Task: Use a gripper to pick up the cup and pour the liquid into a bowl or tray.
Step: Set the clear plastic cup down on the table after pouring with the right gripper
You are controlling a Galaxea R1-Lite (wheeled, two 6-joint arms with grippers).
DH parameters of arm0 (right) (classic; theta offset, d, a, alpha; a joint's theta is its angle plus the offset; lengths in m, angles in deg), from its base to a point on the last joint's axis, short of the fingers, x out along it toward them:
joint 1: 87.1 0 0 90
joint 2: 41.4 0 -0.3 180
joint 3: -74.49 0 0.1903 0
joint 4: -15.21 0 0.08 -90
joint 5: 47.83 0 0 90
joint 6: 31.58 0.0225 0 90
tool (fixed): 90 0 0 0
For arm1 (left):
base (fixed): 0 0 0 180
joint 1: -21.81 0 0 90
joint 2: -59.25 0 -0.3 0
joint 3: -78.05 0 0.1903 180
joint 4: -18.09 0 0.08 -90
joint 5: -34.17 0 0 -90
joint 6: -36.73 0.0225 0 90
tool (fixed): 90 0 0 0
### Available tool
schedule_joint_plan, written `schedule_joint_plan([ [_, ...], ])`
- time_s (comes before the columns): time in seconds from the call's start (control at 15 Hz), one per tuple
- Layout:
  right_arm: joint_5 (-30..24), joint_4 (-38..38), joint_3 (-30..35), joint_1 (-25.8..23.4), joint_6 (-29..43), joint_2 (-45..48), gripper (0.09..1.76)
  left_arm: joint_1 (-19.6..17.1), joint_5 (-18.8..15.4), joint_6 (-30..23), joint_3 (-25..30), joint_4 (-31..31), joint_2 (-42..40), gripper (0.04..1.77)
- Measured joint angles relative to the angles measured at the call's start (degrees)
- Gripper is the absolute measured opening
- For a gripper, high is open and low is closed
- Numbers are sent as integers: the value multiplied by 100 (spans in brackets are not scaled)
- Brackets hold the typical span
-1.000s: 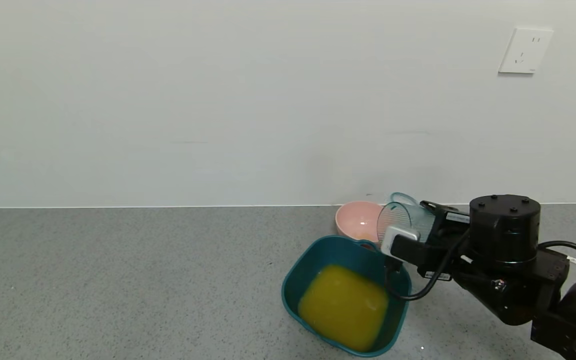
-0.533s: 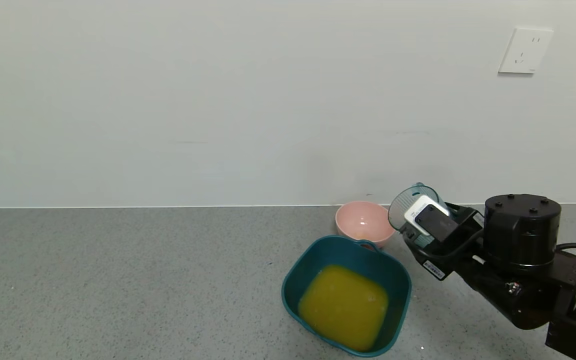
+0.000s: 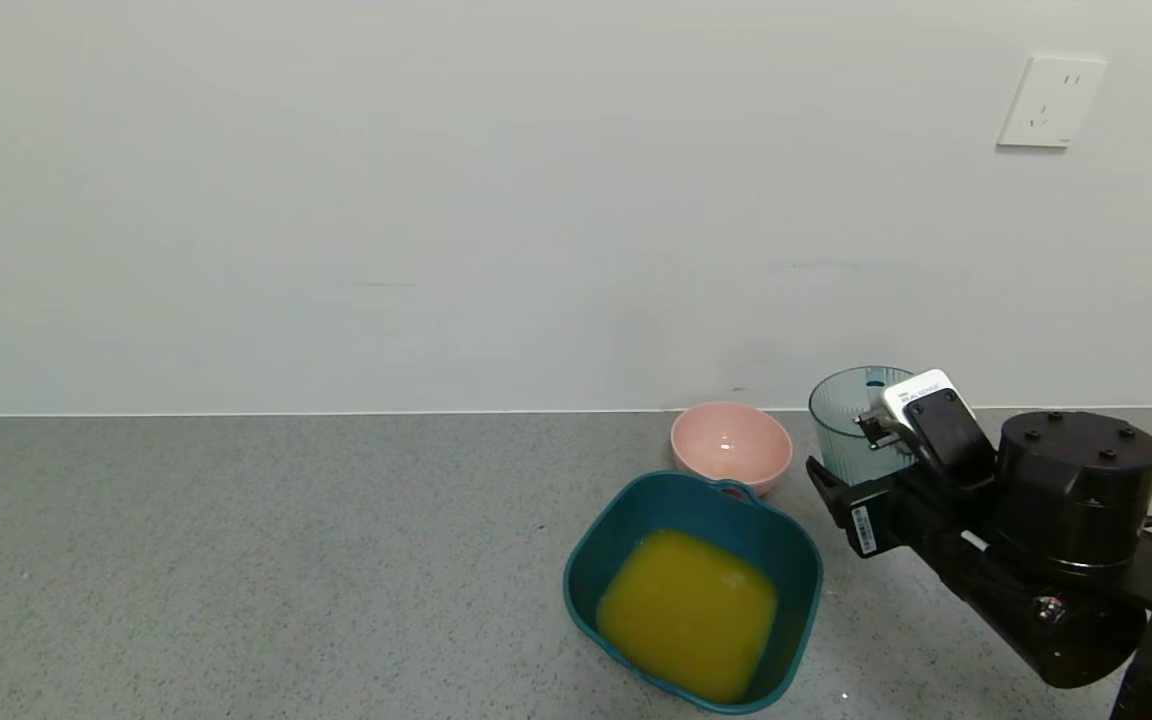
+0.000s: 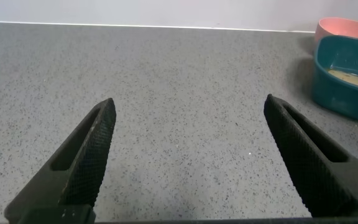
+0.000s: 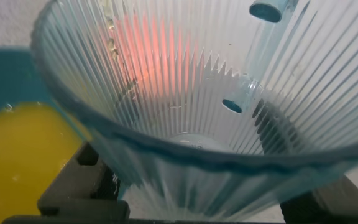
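My right gripper (image 3: 861, 465) is shut on the cup (image 3: 848, 422), a translucent blue-grey ribbed tumbler, held upright and empty to the right of the teal tub (image 3: 596, 560). The tub holds the orange-yellow liquid (image 3: 686, 612). In the right wrist view the cup (image 5: 185, 118) fills the picture between the jaws, with the liquid (image 5: 23, 155) and tub beside it. My left gripper (image 4: 188, 109) is open and empty above bare counter, out of the head view; the tub (image 4: 340, 93) shows at the edge of its view.
A small pink bowl (image 3: 731, 445) stands behind the tub near the wall, also in the left wrist view (image 4: 347, 28). The grey speckled counter stretches to the left. A white socket (image 3: 1051, 100) is on the wall.
My right gripper has turned the cup from tilted over the tub back to upright and moved it right, away from the tub. The liquid level in the tub is unchanged.
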Motion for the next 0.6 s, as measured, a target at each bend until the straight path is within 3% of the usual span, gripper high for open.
schedule_joint_plan([
  [0.27, -5, -256, 0, 37, 885, 11, 137, 0, -2, 0, 0, 0, 0, 172],
  [0.6, -2, -358, 16, -84, 1291, 18, 137, 0, -2, 0, 0, 1, 0, 172],
])
